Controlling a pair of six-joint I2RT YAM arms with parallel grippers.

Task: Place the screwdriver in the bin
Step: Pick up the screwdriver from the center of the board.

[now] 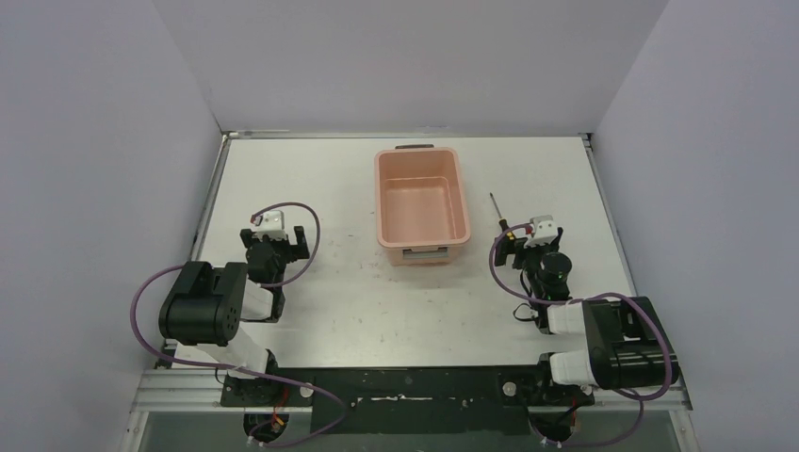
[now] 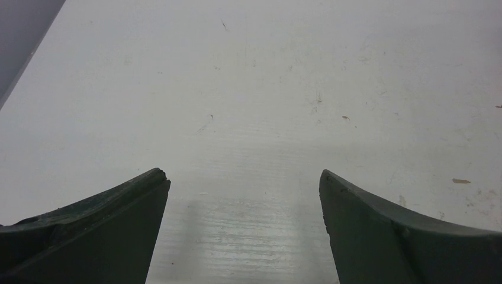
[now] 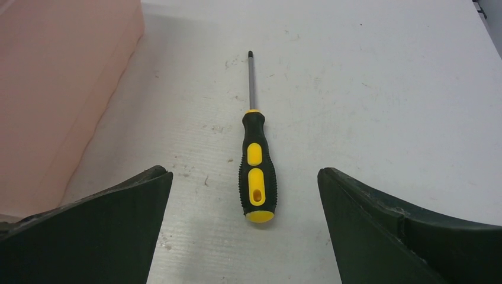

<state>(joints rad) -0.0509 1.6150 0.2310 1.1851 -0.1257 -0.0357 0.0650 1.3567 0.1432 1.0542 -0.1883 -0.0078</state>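
the right gripper [image 3: 243, 173] hangs low over the table [image 3: 385, 89] with its two fingers spread wide and nothing in them. just past the fingers, in the middle of the gap, the screwdriver [image 3: 256, 171] lies flat on the table. its fat yellow and black handle is close to the gripper and its thin metal tip points away. the job now, i think, is the grab. to do it well, the gripper should go a little forward and straight down, so one finger lands on each side of the handle. it should not grab the thin shaft, which could slip. it should go low, almost to the table, and then squeeze gently. the handle is round, so a crooked squeeze could make it roll off. farther on, the pink bin [image 3: 59, 89] stands to the left of the screwdriver, near but not touching. the lift must go higher than its rim. on the far side of the bin, the left gripper [image 2: 244, 174] is wide too, holding nothing, over the table.
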